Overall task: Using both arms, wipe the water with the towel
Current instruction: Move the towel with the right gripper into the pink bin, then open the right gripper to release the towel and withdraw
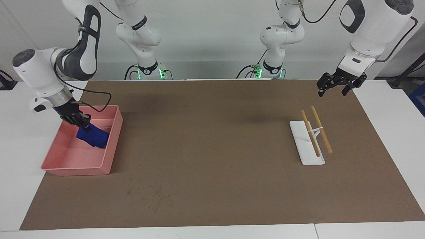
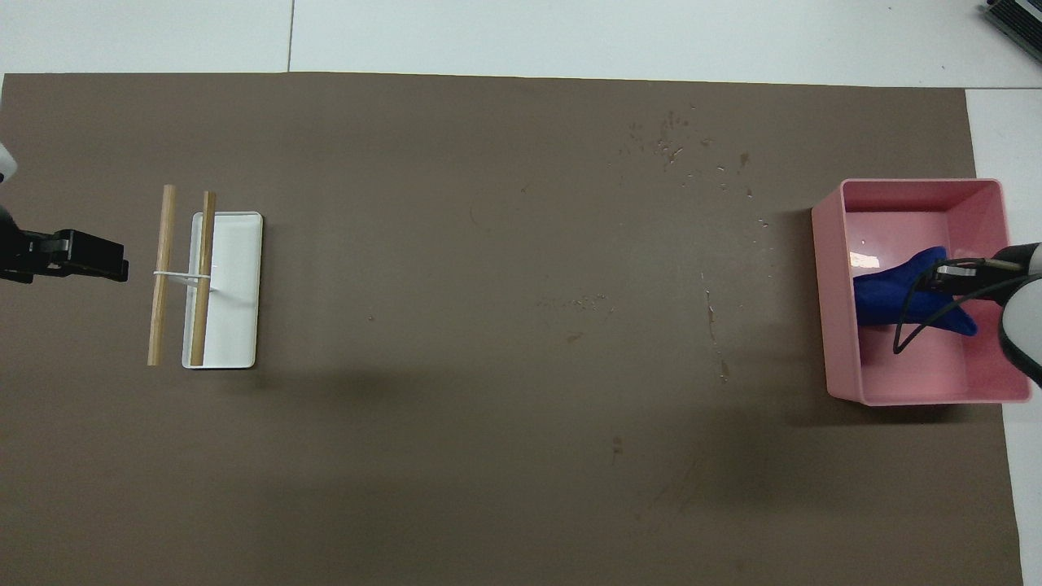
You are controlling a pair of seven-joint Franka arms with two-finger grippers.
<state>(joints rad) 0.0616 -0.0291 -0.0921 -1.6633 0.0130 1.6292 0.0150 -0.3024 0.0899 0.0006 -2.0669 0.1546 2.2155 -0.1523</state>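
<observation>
The towel (image 1: 93, 138) is a soft, fuzzy cloth of deep blue. The pink tray (image 1: 109, 156) looks like smooth plastic, and its floor has a small glossy shine. The brown mat (image 1: 215, 186) on the tabletop is matt and looks like paper or thin felt. The two sticks (image 1: 317, 131) look like bare wood; the white stand (image 1: 303, 147) under them is smooth plastic. The arms (image 1: 368, 30) have glossy white shells

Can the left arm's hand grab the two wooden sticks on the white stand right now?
Probably yes. The left hand hangs open over bare mat near the wooden sticks on the white stand, with nothing between them. The right hand is busy holding the towel in the pink tray.
</observation>
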